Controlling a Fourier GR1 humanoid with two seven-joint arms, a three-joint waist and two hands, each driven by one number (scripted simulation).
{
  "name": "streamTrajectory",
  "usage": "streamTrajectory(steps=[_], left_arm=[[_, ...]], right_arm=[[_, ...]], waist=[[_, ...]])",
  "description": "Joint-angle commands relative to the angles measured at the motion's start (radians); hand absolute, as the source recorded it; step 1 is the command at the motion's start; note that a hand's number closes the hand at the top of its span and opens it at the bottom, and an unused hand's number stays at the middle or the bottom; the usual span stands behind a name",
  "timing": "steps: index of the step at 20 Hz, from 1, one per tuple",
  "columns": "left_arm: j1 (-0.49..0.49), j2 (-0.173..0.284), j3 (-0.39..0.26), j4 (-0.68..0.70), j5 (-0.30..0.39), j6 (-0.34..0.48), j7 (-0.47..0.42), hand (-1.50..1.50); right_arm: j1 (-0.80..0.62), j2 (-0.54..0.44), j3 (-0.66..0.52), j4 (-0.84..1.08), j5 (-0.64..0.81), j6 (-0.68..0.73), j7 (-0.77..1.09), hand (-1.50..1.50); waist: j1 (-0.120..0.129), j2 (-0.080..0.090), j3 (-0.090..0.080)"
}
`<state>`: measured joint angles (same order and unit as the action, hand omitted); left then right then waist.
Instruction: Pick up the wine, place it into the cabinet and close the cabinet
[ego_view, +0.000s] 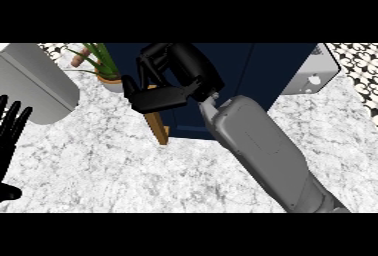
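Note:
A dark navy cabinet (244, 75) stands at the back of the marble counter. Its door (156, 125) hangs open toward me and shows edge-on as a tan wooden strip. My right hand (166, 92) reaches in from the lower right and lies against the top of that door edge, fingers relaxed and holding nothing. The wine bottle is not visible; the arm and hand cover the cabinet's opening. At the left edge my left hand (11, 130) rests open, fingers up.
A potted green plant (103, 65) stands just left of the cabinet. A grey rounded appliance (37, 85) fills the back left corner. A white box with a knob (314, 75) sits right of the cabinet.

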<state>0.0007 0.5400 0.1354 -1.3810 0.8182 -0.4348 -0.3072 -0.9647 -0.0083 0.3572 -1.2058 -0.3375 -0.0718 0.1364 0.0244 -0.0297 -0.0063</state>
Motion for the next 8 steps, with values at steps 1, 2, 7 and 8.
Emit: streamTrajectory(steps=[1, 2, 7, 8], left_arm=[[-0.026, -0.014, -0.001, 0.042, -0.033, -0.017, -0.029, -1.50], [-0.029, 0.024, 0.017, 0.010, 0.040, -0.039, 0.033, -1.50], [-0.023, -0.027, -0.023, -0.019, -0.012, -0.016, 0.010, -1.50], [-0.019, 0.025, 0.026, 0.032, 0.022, -0.049, 0.024, -1.50]], right_arm=[[-0.032, -0.061, -0.076, 0.145, 0.042, -0.024, -0.017, 1.50], [-0.028, -0.061, -0.086, 0.177, 0.040, -0.008, -0.056, 1.50], [-0.066, -0.060, -0.111, 0.193, 0.032, 0.000, -0.047, 1.50], [-0.017, -0.091, -0.101, 0.194, 0.035, 0.034, -0.076, 1.50]], waist=[[-0.013, 0.038, 0.005], [0.000, 0.039, 0.006], [0.000, 0.037, 0.006], [-0.003, 0.040, 0.006]])
